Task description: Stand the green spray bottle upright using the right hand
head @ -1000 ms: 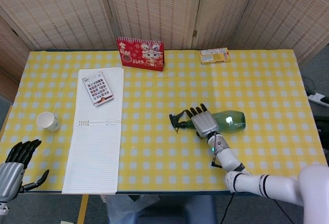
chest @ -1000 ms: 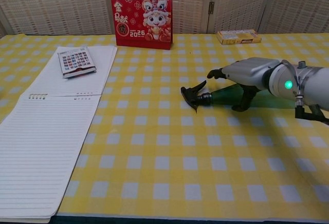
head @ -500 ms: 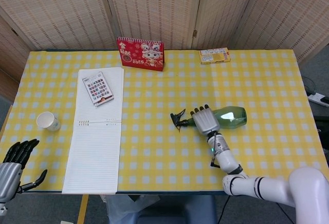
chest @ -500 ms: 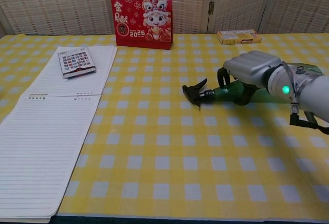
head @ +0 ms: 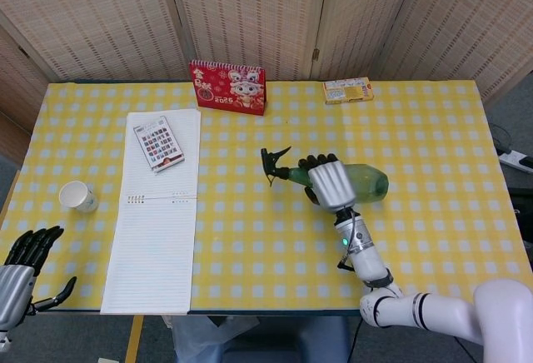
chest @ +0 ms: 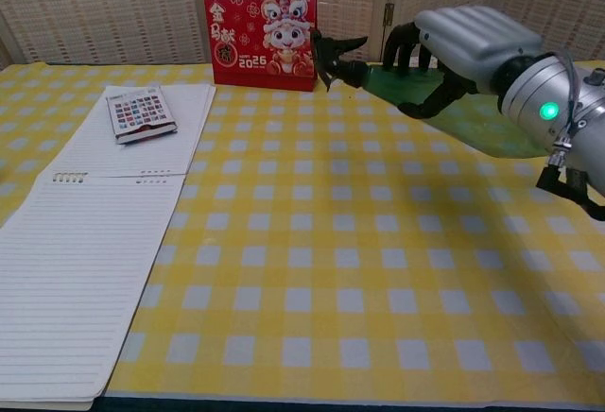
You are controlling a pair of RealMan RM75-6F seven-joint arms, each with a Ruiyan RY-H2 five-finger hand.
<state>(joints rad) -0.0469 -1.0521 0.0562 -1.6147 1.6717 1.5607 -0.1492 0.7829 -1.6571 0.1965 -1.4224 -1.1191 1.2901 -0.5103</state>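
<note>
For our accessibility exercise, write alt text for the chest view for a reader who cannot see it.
The robot's right hand holds a green spray bottle lifted above the yellow checked table, nozzle pointing left, not yet upright. Behind it stands a red calendar; a large lined notepad lies at left.
</note>
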